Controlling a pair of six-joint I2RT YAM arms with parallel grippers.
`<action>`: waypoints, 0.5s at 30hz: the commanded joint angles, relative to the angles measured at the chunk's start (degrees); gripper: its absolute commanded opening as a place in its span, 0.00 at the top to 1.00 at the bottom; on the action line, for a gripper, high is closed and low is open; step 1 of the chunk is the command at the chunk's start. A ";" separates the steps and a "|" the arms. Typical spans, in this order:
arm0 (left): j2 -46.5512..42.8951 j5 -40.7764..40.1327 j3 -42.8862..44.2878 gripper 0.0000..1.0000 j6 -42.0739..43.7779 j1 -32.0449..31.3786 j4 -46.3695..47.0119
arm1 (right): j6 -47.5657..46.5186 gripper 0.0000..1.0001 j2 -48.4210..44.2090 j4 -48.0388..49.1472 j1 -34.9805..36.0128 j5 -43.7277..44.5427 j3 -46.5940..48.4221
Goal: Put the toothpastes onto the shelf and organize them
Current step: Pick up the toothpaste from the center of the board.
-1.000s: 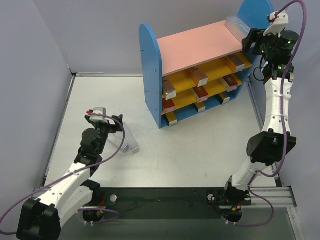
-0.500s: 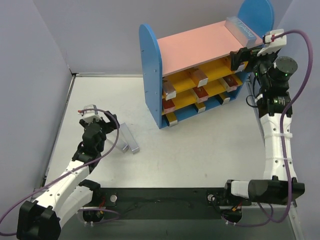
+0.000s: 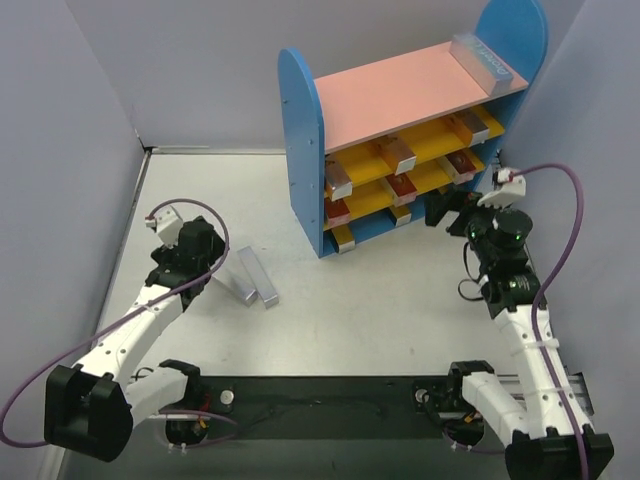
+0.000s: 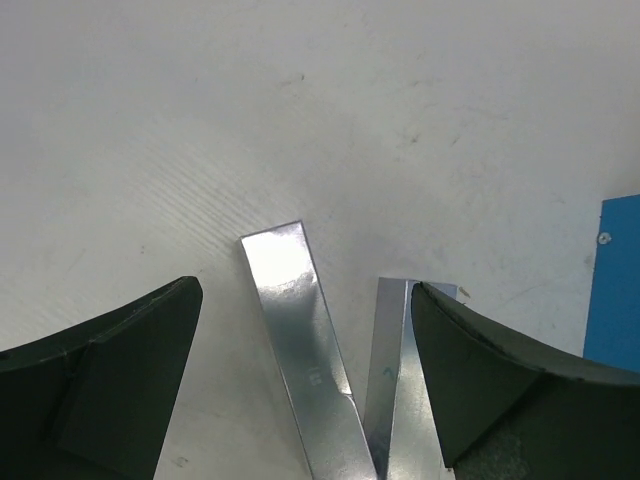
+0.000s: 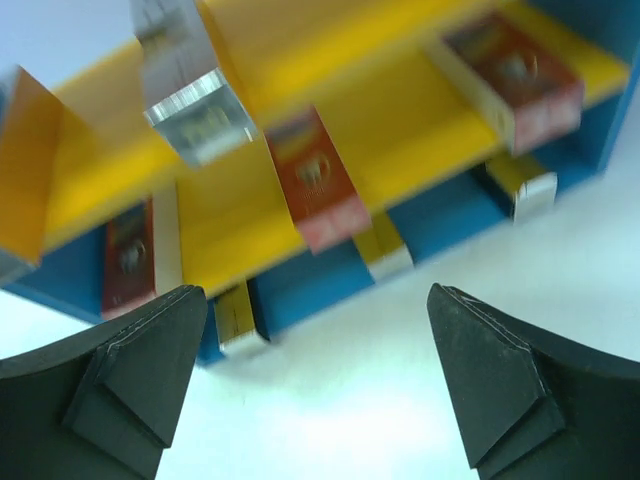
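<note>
The shelf [image 3: 400, 95] stands at the back right, and a silver toothpaste [image 3: 482, 60] lies on its pink top board. Red and silver toothpastes [image 3: 398, 154] rest on the yellow boards and the blue base. Two silver toothpastes [image 3: 243, 275] [image 3: 263, 278] lie side by side on the table at left, forming a V in the left wrist view [image 4: 300, 330] [image 4: 390, 380]. My left gripper [image 3: 215, 252] [image 4: 305, 290] hovers open just left of them. My right gripper [image 3: 451, 210] [image 5: 315, 295] is open and empty, well above the table in front of the shelf's right end.
Grey walls close in the table on the left and right. The right wrist view shows the shelf's lower boards [image 5: 330, 270] close ahead, with a red box [image 5: 315, 180] and a silver box end [image 5: 190, 110] sticking out. The arm bases sit on the black rail [image 3: 330, 400].
My right gripper opened, came away from the silver toothpaste on the pink top and dropped down in front of the shelf. My left gripper moved down and slightly left.
</note>
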 commanded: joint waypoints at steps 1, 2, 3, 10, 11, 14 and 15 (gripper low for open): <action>3.62 0.14 5.48 0.03 -7.35 1.90 -7.10 | 8.66 0.00 -8.39 -4.55 0.99 6.61 -8.64; 5.80 0.23 6.37 0.03 -8.67 2.60 -8.43 | 8.93 0.00 -9.88 -5.51 1.17 5.82 -10.50; 7.13 0.23 7.68 0.03 -10.86 3.04 -9.83 | 9.20 0.00 -12.85 -7.96 1.34 5.47 -11.91; 19.87 1.89 18.06 0.05 -14.83 5.24 -20.47 | 7.80 0.00 -24.57 -19.84 1.87 5.64 -18.87; 22.06 3.20 18.68 0.06 -15.18 5.50 -20.74 | 7.36 0.00 -25.44 -21.85 1.79 5.90 -19.31; 25.06 5.14 19.65 0.07 -16.50 6.12 -20.66 | 7.18 0.00 -27.91 -23.80 1.87 6.96 -20.10; 25.77 5.15 19.65 0.07 -17.12 6.21 -20.48 | 7.26 0.00 -28.44 -23.98 1.79 7.04 -20.19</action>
